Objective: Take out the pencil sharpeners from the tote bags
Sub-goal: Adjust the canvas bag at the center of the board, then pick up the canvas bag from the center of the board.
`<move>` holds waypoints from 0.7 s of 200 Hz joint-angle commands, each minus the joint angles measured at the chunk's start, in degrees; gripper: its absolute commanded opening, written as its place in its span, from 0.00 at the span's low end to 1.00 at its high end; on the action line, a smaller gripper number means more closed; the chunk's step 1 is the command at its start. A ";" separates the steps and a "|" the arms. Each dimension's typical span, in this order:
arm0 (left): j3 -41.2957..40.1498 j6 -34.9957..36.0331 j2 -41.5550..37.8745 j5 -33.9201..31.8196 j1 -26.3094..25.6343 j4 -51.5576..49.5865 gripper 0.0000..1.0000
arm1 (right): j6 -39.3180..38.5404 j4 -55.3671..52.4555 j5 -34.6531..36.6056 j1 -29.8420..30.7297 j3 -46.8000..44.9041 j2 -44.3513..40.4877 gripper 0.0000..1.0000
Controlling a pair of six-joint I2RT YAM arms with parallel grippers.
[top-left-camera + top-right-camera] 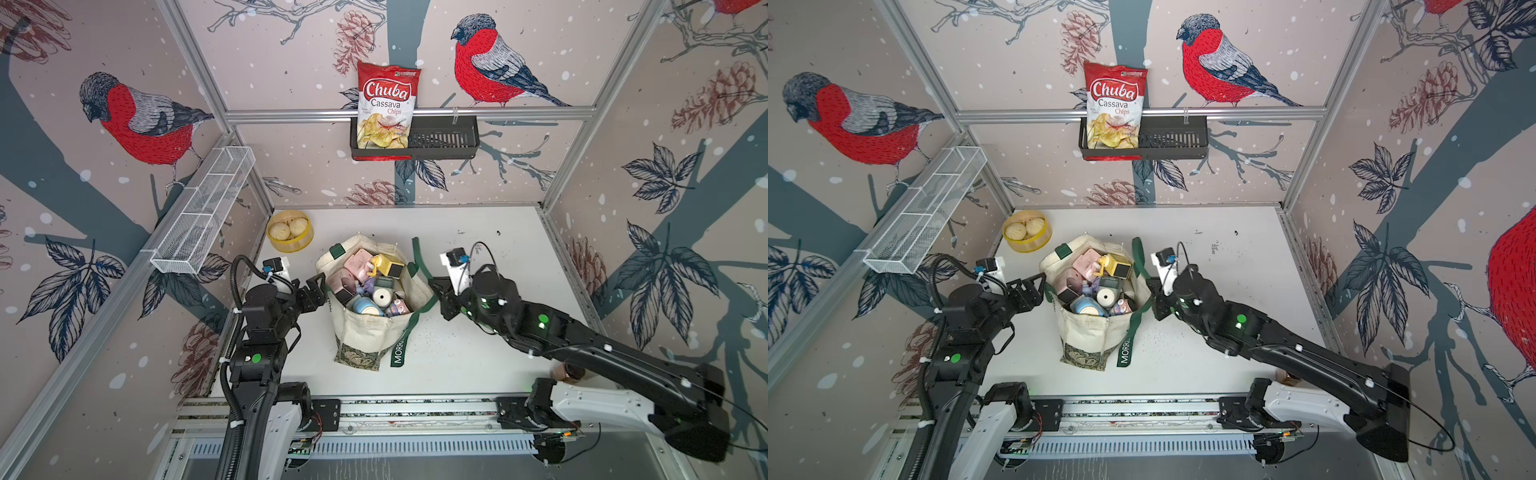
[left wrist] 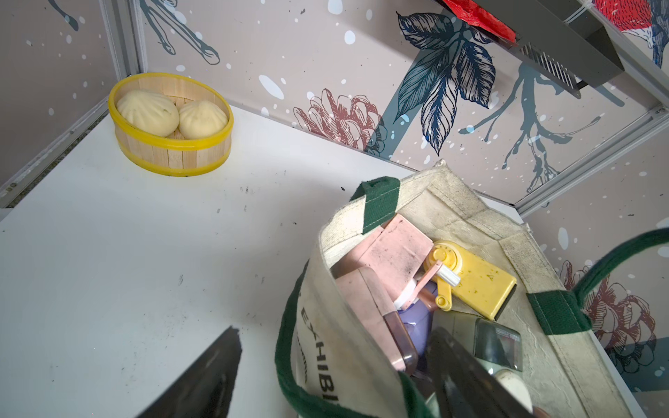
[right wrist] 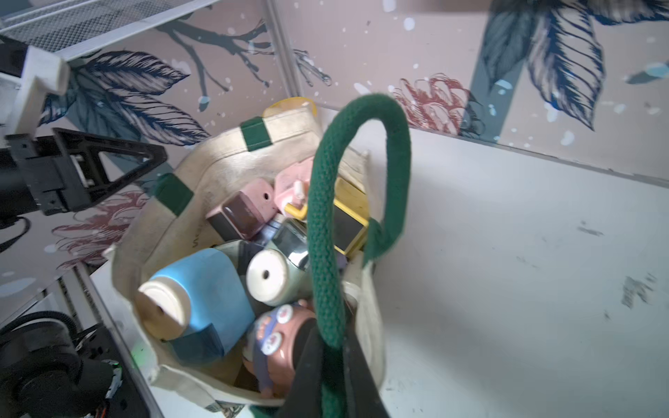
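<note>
**A:** Is the mouth of the tote bag (image 1: 365,332) clear from above?

**B:** Nothing hangs over its middle, but the pencil sharpeners (image 1: 374,278) are piled to the rim, with hardly a gap between them.

**A:** And the sides?

**B:** On the right rim the green handle (image 3: 324,253) loops upward, pinched in the closed right gripper (image 1: 440,297). The left gripper (image 1: 316,293) is spread across the left rim, one finger inside and one outside.

**A:** Any room on the table (image 1: 498,249)?

**B:** It is broad and bare to the right of the bag and behind it. The bun basket (image 1: 293,245) fills the far left corner. A wire shelf (image 1: 203,212) juts from the left wall above that side.
</note>
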 commanded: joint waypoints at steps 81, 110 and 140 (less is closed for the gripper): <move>-0.04 0.04 0.42 -0.44 -0.56 0.99 0.82 | 14.30 -1.08 8.92 -4.40 -14.65 -15.88 0.68; 0.46 -0.23 1.18 0.11 -0.71 1.18 0.82 | 14.88 -0.50 7.69 -4.40 -16.06 -15.03 0.70; 6.21 -0.51 7.18 3.37 -0.73 -0.32 0.82 | 13.63 4.09 1.73 -4.42 -17.13 -12.50 0.70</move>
